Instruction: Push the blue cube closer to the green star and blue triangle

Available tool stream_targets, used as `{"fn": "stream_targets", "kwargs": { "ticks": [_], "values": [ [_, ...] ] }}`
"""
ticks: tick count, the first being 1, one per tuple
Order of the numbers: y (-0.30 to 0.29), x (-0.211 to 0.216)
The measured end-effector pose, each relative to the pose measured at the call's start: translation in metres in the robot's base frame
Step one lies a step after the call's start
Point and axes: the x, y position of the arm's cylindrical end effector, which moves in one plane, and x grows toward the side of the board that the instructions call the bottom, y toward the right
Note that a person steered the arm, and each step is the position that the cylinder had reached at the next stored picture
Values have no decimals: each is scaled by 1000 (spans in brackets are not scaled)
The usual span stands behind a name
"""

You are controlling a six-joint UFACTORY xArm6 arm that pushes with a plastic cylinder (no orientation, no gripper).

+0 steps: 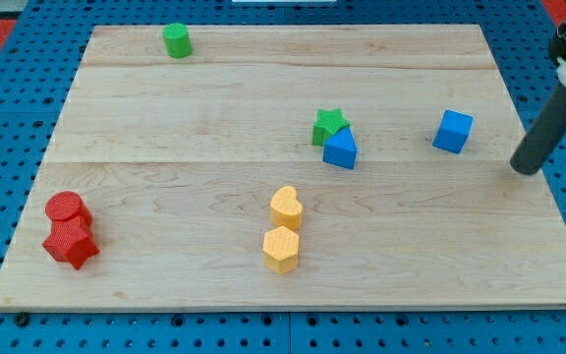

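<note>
My tip (525, 169), the lower end of a straight dark rod with no jaws to open or close and nothing held, is resting on the pale wooden board (214, 197) near its edge at the view's right. The small blue cube (453, 131) is sitting to the view's left of my tip and slightly toward the view's top, near it but apart, with bare wood showing between them. Farther to the view's left of my tip, well past the cube, the green star-shaped block (329, 125) and the blue triangular block (340, 149) are touching each other, the star lying just toward the view's top-left of the triangle. Lower and farther left from my tip, a yellow heart-shaped block (285, 206) is standing just above a yellow hexagonal block (281, 249); whether the two are touching I cannot tell. Far across the board from my tip, near the view's bottom-left corner, a red cylindrical block (67, 209) is pressing against a red star-like block (72, 243). A green cylindrical block (176, 40) is sitting alone near the view's top edge, well to the left of my tip. The board is lying on a blue perforated surface (18, 118).
</note>
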Motion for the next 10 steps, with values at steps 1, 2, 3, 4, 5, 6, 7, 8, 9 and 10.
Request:
{"fn": "stream_targets", "kwargs": {
  "ticks": [1,2,3,4,5,6,7,8,9,10],
  "values": [
    [1,-25],
    [-60,-31],
    [-118,-33],
    [-86,-43],
    [-75,-72],
    [-114,-71],
    [-136,-38],
    [-149,-36],
    [-149,-36],
    [-153,-36]
  ]
}}
